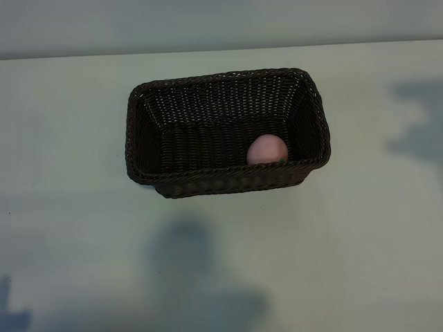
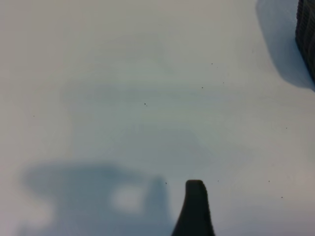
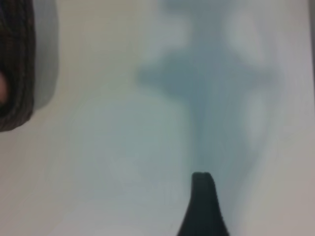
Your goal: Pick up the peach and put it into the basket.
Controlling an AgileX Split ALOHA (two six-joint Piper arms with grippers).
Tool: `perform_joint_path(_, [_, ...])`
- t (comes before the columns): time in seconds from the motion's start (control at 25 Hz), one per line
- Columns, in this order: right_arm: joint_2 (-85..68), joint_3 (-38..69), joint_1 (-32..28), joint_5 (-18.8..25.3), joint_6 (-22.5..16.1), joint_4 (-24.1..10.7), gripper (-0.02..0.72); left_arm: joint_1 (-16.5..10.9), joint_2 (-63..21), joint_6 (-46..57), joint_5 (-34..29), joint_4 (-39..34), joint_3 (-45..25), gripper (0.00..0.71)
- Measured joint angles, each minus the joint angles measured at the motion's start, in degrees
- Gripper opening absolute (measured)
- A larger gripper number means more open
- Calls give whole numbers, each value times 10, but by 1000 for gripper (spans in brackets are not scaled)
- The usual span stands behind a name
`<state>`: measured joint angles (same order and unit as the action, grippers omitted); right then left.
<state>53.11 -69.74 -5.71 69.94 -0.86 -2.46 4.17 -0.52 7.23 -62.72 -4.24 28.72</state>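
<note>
— Well, from outside, the peach (image 1: 267, 149) already sits inside the basket (image 1: 145, 104), against its near wall, toward the right end. Neither arm shows.

— Left wrist view?

— Bare counter (image 2: 147, 73), the left hand (image 2: 194, 206) empty, fingers spread.

— And the right?

— Right hand (image 3: 202, 206) empty too, fingers apart, well off the basket's corner. I'd just park it clear, without clipping the rim.

Soft, even, cool light falls on the pale table (image 1: 360, 242). Diffuse grey shadows lie across it. The right wrist view is blurred; the basket (image 1: 228, 181) interior is dim.
</note>
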Motion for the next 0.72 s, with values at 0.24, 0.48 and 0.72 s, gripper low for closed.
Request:
perform_joint_path(0.24, [-183,44,0,-10,-16,1,512,0,0,0,0,0,0,593])
perform_joint_path(0.48, [-313,101,0,-44,-25,13,512,0,0,0,0,0,0,592])
perform_joint_path(0.72, [-391,200,0,-82,-26,35,512,0,0,0,0,0,0,592])
